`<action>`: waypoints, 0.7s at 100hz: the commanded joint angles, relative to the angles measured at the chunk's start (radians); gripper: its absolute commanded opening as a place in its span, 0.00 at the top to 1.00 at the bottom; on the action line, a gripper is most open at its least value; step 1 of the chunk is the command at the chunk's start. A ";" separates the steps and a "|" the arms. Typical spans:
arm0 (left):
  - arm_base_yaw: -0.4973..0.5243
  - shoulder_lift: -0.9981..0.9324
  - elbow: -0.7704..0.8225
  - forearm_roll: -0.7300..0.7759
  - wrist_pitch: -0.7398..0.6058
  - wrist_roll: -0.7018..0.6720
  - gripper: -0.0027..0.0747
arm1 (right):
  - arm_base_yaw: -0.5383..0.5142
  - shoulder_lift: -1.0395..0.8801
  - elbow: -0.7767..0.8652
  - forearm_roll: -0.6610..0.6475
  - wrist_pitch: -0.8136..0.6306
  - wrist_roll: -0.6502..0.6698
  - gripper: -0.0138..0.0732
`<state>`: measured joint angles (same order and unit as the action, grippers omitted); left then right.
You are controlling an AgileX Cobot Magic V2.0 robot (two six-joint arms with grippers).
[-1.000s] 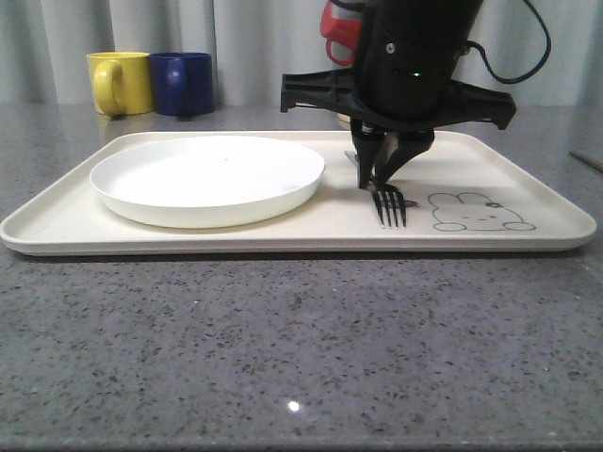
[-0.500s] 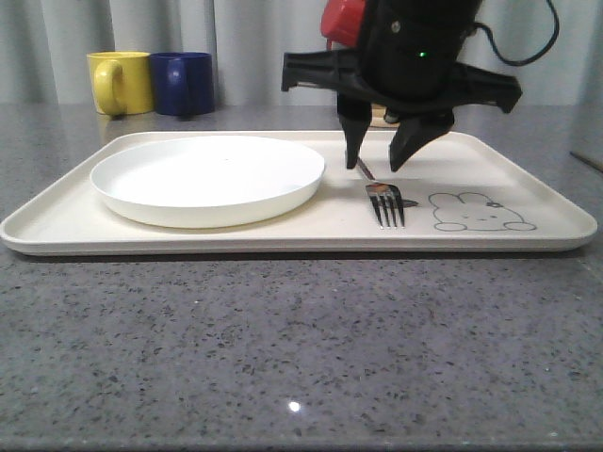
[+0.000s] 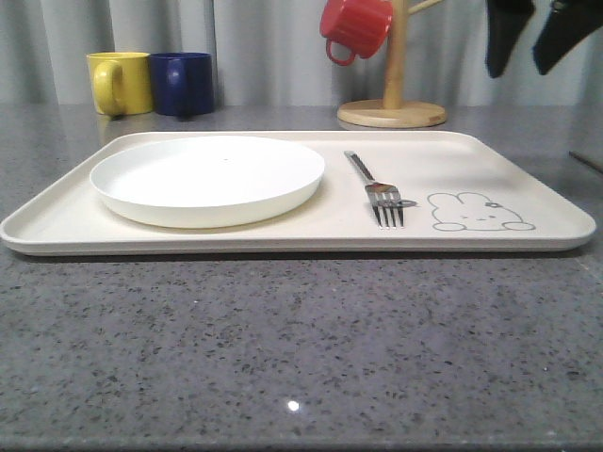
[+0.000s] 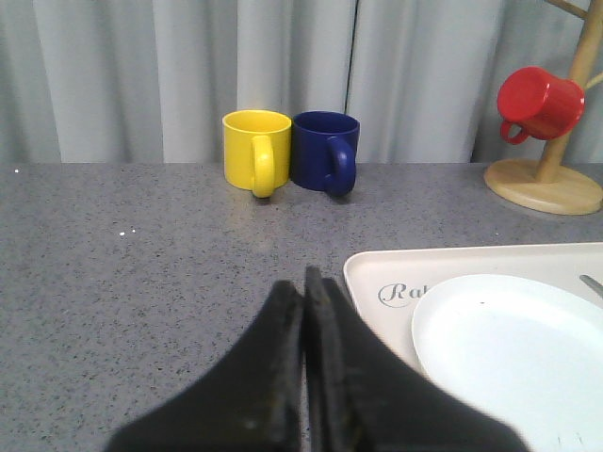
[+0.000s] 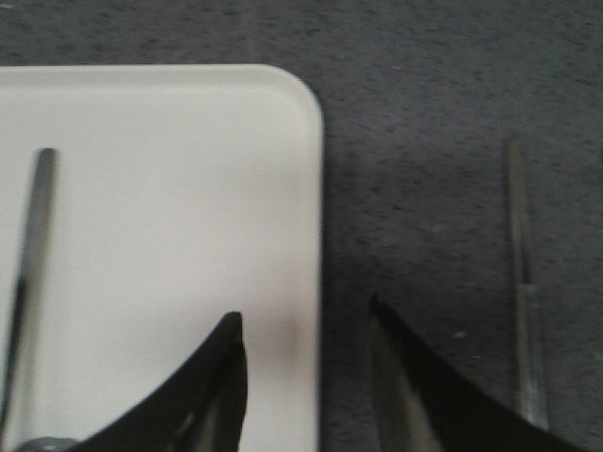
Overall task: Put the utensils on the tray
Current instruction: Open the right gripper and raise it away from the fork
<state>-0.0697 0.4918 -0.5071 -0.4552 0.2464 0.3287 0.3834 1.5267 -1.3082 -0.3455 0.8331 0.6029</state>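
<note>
Utensils are going onto the tray one at a time, judging by the scene. Right pincer (image 5: 303, 363) is hanging released and empty above the tray (image 5: 188, 113) corner; left pincer (image 4: 303, 311) is sitting clenched over the surface (image 4: 113, 254). Fork (image 3: 377, 188) is lying on the tray beside the plate (image 3: 207, 174). Next probably calls for reaching the slim metal piece (image 5: 523, 311) on the surface beside the tray.

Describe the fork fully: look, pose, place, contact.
The fork is slim silver metal with four tines. It lies flat on the cream tray, tines toward the camera, handle angled back and left, between the white plate and the rabbit drawing. No gripper touches it; its handle also shows blurred in the right wrist view.
</note>
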 commanded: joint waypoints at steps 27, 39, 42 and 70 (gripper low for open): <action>-0.003 0.004 -0.029 -0.013 -0.080 -0.003 0.99 | -0.276 -0.046 0.023 0.187 0.016 -0.315 0.47; -0.003 0.004 -0.029 -0.013 -0.080 -0.003 0.99 | -0.358 -0.045 0.070 0.309 -0.002 -0.438 0.47; -0.003 0.004 -0.029 -0.013 -0.080 -0.003 0.99 | -0.373 -0.044 0.080 0.328 -0.007 -0.459 0.47; -0.003 0.004 -0.029 -0.013 -0.080 -0.003 0.99 | -0.425 -0.016 0.131 0.357 -0.042 -0.501 0.47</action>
<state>-0.0697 0.4918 -0.5071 -0.4552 0.2464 0.3287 -0.0338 1.5332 -1.1566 0.0000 0.8431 0.1195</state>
